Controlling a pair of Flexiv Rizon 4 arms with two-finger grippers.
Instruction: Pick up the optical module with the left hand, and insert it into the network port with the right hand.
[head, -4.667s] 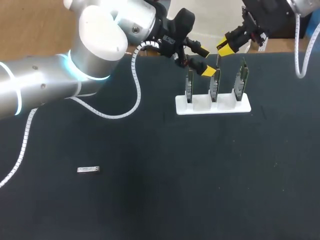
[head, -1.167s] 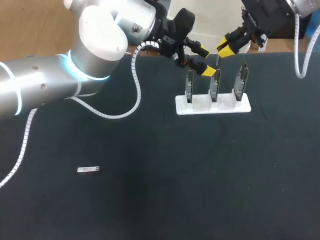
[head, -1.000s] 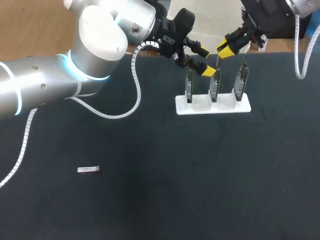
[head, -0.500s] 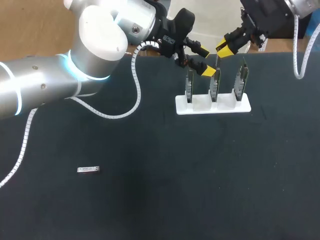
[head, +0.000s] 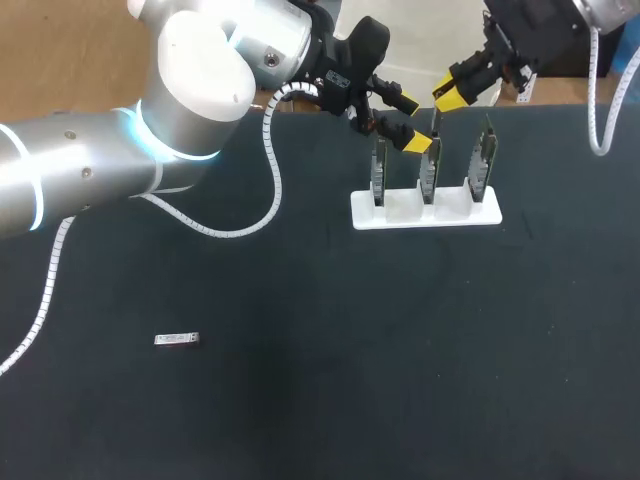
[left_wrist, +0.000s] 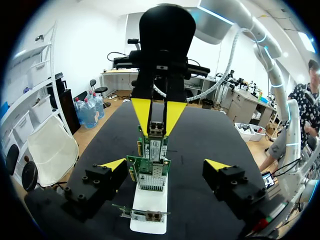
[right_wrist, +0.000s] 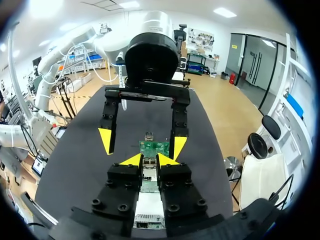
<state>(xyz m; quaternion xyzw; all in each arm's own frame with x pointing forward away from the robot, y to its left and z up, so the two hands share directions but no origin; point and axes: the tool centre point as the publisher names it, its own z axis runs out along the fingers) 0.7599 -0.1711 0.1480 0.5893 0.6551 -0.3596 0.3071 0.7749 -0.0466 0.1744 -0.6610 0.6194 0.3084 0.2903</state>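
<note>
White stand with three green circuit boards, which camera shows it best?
The head view: the white stand shows whole, green circuit boards side by side. The left wrist view sees it end-on, boards overlapping. In the right wrist view the right gripper, shut on a small metal module, hides much of it.

Bright ceiling light glares off the left arm (head: 205, 60); black table (head: 400, 350) looks dull.
</note>
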